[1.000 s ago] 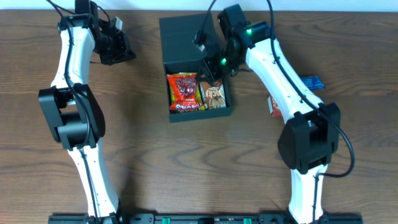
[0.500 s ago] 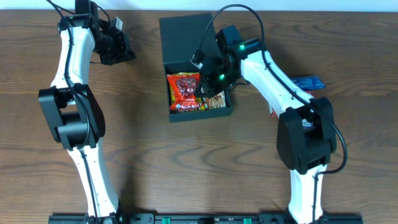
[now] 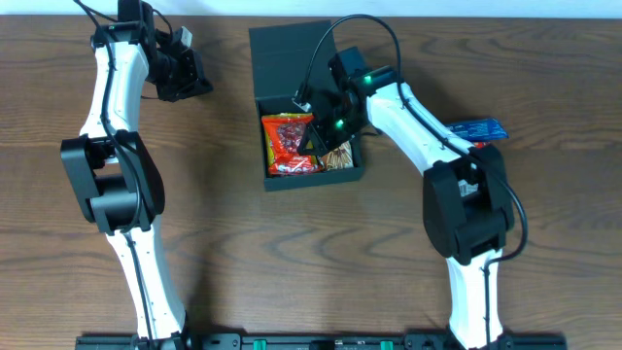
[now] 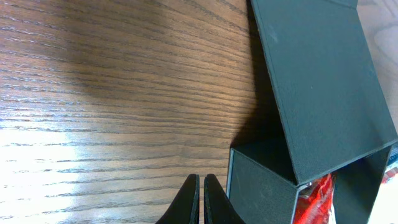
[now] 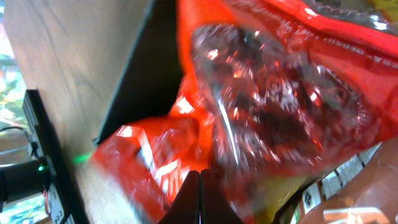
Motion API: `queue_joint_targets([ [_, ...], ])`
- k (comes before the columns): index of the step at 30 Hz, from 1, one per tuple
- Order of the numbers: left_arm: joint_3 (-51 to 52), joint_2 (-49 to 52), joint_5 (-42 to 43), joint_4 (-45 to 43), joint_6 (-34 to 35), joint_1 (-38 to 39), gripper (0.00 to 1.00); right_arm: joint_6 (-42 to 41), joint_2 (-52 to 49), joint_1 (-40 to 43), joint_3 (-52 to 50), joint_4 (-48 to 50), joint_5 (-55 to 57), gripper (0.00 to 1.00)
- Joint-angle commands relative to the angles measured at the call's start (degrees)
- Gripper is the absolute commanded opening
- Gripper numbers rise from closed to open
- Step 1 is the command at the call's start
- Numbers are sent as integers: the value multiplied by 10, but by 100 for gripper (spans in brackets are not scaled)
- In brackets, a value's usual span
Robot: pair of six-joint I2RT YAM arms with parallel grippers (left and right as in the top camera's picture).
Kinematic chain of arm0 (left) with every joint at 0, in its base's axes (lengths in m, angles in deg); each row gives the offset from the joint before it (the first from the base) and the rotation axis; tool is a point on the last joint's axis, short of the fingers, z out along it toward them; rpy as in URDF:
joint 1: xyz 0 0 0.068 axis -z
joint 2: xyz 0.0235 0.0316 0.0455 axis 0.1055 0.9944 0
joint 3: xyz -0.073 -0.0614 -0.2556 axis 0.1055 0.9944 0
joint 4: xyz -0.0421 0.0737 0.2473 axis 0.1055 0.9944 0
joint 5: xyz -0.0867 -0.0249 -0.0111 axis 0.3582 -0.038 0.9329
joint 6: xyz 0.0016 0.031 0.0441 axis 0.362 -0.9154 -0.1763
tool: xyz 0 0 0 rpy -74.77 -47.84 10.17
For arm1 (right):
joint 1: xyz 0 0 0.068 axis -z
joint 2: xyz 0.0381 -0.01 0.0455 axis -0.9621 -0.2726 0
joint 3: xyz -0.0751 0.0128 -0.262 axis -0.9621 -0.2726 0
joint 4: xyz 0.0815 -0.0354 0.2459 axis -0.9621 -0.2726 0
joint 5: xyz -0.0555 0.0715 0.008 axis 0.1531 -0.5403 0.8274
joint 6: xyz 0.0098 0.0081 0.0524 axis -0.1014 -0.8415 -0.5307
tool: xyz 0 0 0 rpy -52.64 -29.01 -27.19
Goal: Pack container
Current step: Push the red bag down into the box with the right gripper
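We see the container (image 3: 313, 178) open at the far middle of the table, lid laid back, a red snack packet (image 3: 289, 144) inside. Our right gripper (image 5: 200, 180) is the nearer one, tips down at that packet, fingers pressed together on nothing. The left gripper (image 4: 201, 186), likewise pressed together and empty, hangs off to the box's left.

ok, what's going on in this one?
Packing is under way. The right gripper, shut, is down in the open container right at the red snack packet. A brown packet lies beside that one. The left gripper, shut and empty, hovers over the table left of the container. A blue packet lies outside, to the right.
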Motion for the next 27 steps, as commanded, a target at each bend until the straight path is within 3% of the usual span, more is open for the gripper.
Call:
queue_joint_targets([
  [1,-13,-5,-1,2,-12,2,6,-13,-28,-7,-5,6,5,2],
  [16,-13,-5,-1,9,-11,3,6,-62,-59,-13,0,63,33,1],
  [27,-13,-5,0,15,-15,20,6,-55,-4,27,144,-44,57,1],
])
